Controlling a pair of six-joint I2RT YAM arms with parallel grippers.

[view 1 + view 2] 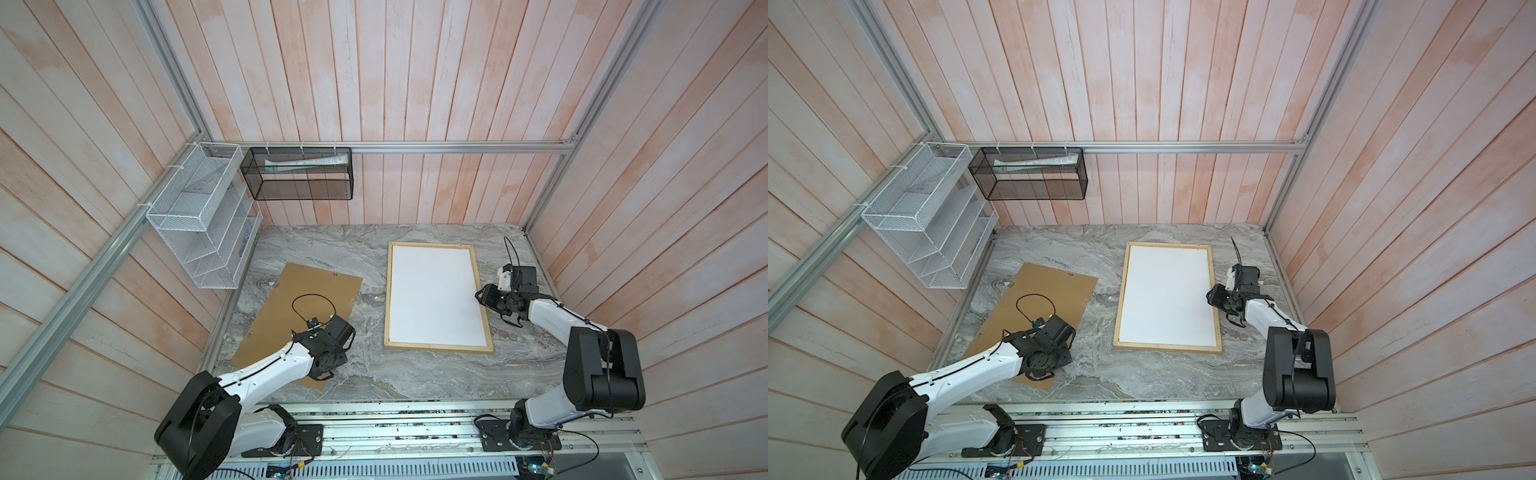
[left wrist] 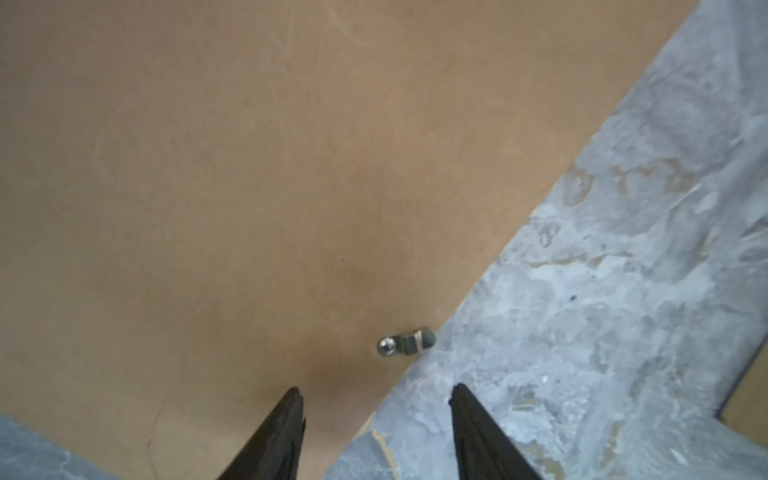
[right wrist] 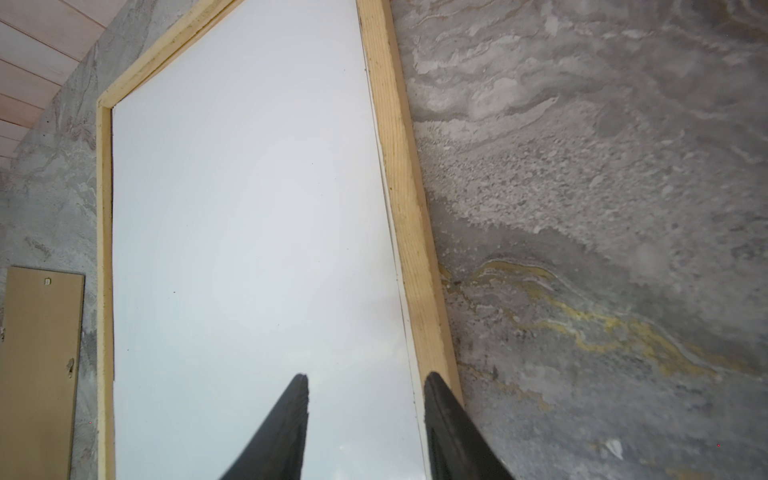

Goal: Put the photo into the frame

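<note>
Now both half-open, empty: left gripper over board; right gripper astride frame edge may dislodge white sheet.

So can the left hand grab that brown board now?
Probably yes. The left hand hangs open right above the edge of the brown board, beside a small metal clip, with nothing between. The board lies flat on the table, though, so pinching it could be tricky.
</note>
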